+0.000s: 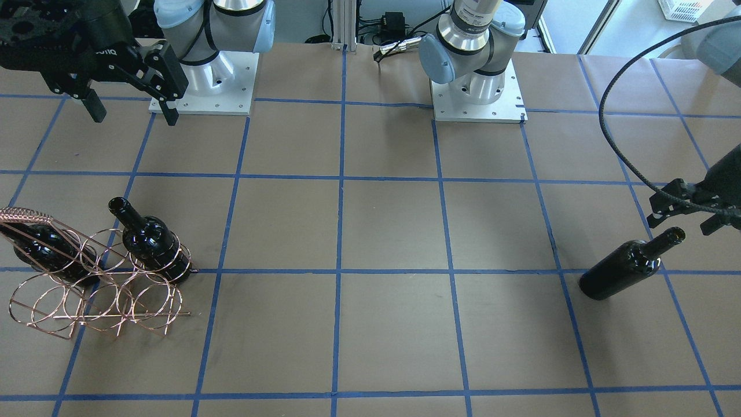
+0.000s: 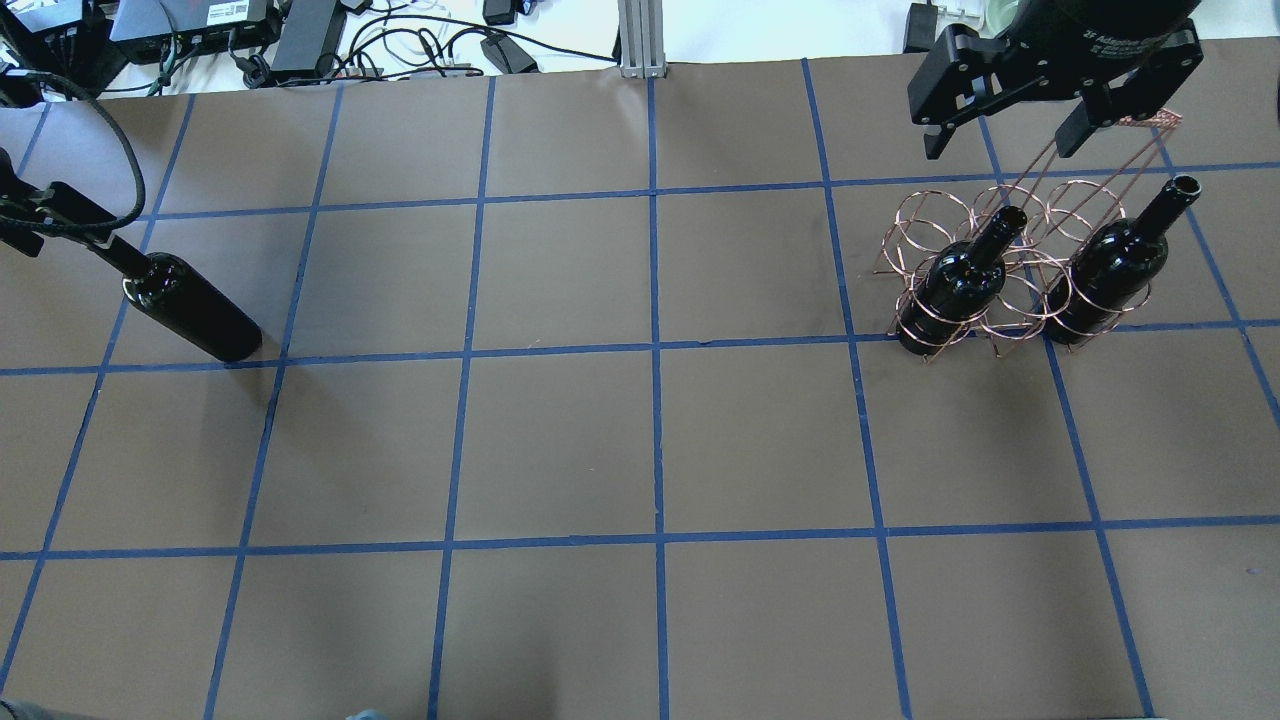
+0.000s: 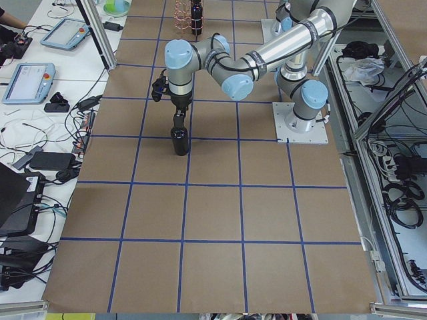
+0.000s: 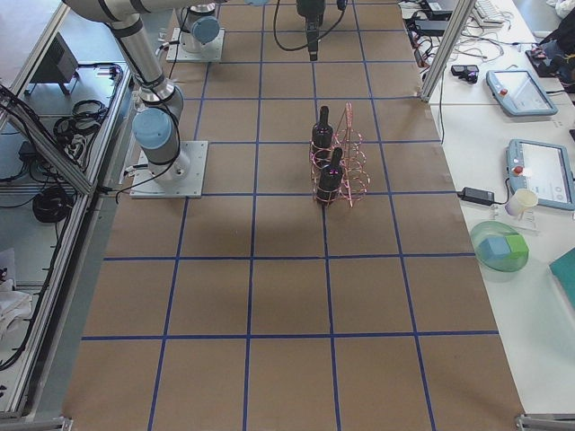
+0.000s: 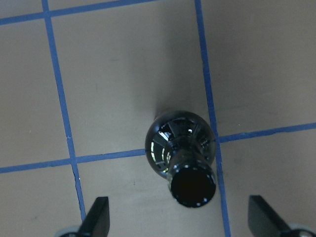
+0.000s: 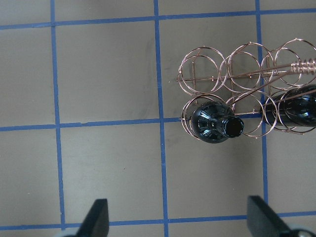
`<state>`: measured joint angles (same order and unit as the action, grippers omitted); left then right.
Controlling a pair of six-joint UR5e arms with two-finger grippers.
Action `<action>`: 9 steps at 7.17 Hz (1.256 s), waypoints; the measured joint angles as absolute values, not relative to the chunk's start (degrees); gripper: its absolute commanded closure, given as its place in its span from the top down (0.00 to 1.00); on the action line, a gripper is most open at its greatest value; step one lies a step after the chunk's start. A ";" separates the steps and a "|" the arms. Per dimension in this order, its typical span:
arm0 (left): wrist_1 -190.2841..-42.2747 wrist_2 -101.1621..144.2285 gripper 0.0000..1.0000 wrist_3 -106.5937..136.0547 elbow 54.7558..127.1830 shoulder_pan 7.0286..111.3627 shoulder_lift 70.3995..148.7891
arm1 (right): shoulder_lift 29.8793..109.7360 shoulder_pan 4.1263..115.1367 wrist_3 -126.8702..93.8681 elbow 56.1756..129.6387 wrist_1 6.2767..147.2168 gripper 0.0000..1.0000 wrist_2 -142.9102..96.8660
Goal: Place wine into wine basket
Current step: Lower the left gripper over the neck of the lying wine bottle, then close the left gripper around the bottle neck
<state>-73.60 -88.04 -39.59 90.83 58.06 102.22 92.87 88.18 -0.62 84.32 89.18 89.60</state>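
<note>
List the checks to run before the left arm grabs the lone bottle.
1. The left pincer is open, straddling the bottle mouth: ok.
2. The lone bottle stands upright: ok.
3. The pincer is low enough around the neck to grip: cannot tell.
4. The wine basket has empty loops beside its two bottles: ok.
5. The right pincer is open, empty and raised above the basket: ok.
</note>
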 measured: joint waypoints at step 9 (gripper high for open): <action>-71.65 -87.23 0.70 -32.58 91.05 59.10 105.02 | 93.00 88.33 -0.61 84.37 88.98 1.00 94.42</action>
<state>-71.65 -87.23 -32.58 91.05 59.10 105.02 93.00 88.33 -0.61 84.37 88.98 94.42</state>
